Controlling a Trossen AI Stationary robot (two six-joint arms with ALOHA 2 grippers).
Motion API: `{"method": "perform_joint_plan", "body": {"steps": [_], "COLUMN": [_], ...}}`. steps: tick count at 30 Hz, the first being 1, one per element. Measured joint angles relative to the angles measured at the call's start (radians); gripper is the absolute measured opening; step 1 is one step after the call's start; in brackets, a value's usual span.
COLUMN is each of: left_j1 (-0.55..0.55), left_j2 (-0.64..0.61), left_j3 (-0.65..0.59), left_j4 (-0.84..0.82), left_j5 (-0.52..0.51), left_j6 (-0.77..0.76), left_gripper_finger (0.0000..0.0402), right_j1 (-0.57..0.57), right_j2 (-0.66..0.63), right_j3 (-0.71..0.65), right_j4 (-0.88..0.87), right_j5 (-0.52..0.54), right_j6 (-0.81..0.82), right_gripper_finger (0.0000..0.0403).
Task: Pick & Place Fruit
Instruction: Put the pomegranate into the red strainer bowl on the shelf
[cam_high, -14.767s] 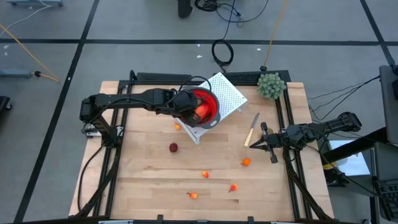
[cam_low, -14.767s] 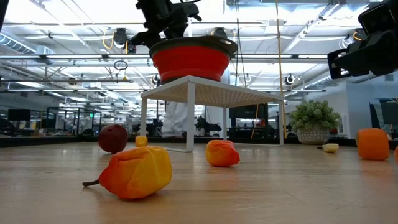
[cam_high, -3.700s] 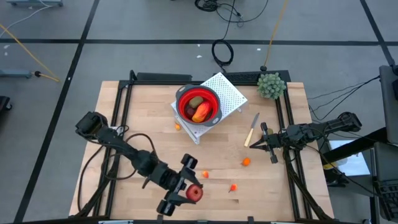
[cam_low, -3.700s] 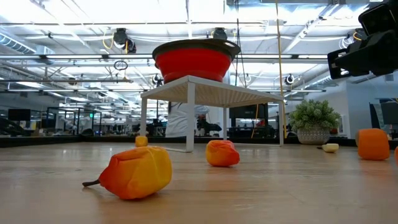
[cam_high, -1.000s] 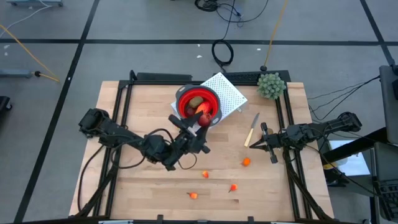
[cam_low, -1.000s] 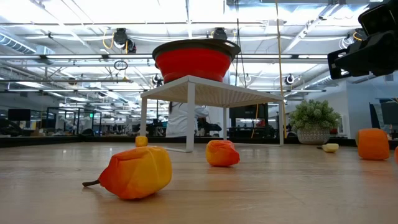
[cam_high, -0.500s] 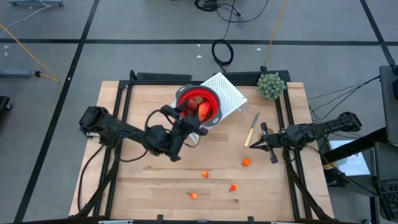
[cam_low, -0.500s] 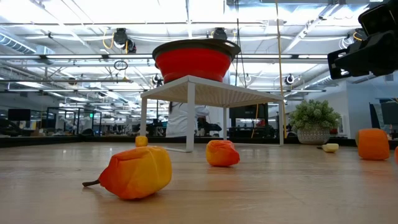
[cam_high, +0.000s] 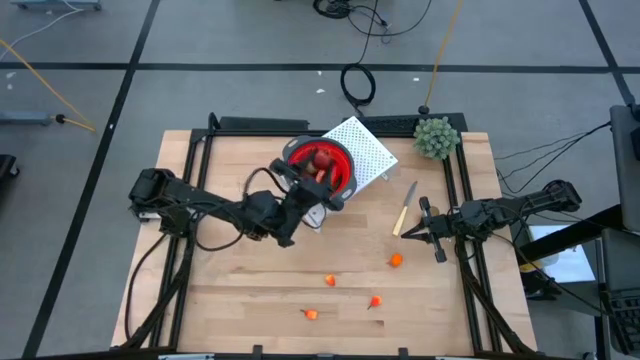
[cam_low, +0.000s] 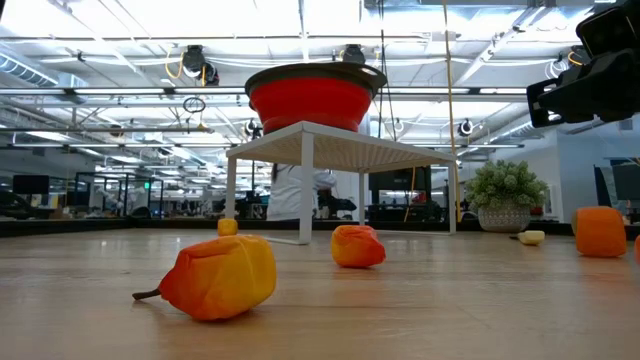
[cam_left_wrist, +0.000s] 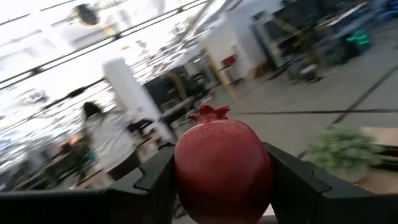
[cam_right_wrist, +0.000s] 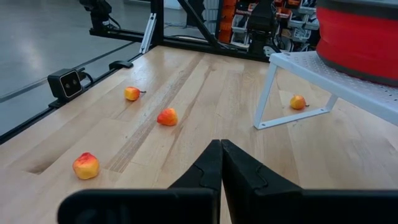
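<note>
My left gripper (cam_high: 318, 172) clamps a dark red ball-shaped toy fruit (cam_left_wrist: 222, 167) above the round red bowl (cam_high: 340, 160). My right gripper (cam_right_wrist: 220, 163), fingers pressed together and empty, waits near the table's (cam_high: 240, 290) right edge.

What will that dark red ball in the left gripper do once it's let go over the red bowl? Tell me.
The dark red ball looks round and smooth, so it will probably roll until the fruit already in the red bowl stops it. It seems rigid: the left gripper leaves no visible dent. Likely light for its size.
</note>
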Motion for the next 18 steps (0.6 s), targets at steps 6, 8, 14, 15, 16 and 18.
{"method": "perform_joint_plan", "body": {"steps": [6, 8, 14, 15, 16, 18], "left_j1": [0.014, 0.023, 0.071, 0.08, 0.09, 0.111], "left_j2": [0.0, 0.0, -0.044, -0.057, -0.07, -0.098], "left_j3": [0.0, 0.0, 0.0, 0.0, 0.0, 0.0], "left_j4": [-0.227, -0.273, -0.407, -0.441, -0.475, -0.55], "left_j5": [0.123, 0.142, 0.148, 0.152, 0.157, 0.182], "left_j6": [-0.246, -0.327, -0.545, -0.591, -0.637, -0.718], "left_gripper_finger": [0.0202, 0.0202, 0.0202, 0.0202, 0.0202, 0.0202], "right_j1": [0.0, 0.0, 0.0, 0.0, 0.0, 0.0], "right_j2": [0.0, 0.0, 0.0, 0.0, 0.0, 0.0], "right_j3": [0.0, 0.0, 0.0, 0.0, 0.0, 0.0], "right_j4": [0.0, 0.0, -0.001, -0.001, -0.001, -0.001], "right_j5": [0.0, 0.0, 0.0, 0.0, 0.0, 0.0], "right_j6": [0.0, 0.0, 0.0, 0.0, 0.0, -0.001], "right_gripper_finger": [0.0, 0.0, 0.0, 0.0, 0.0, 0.0]}}
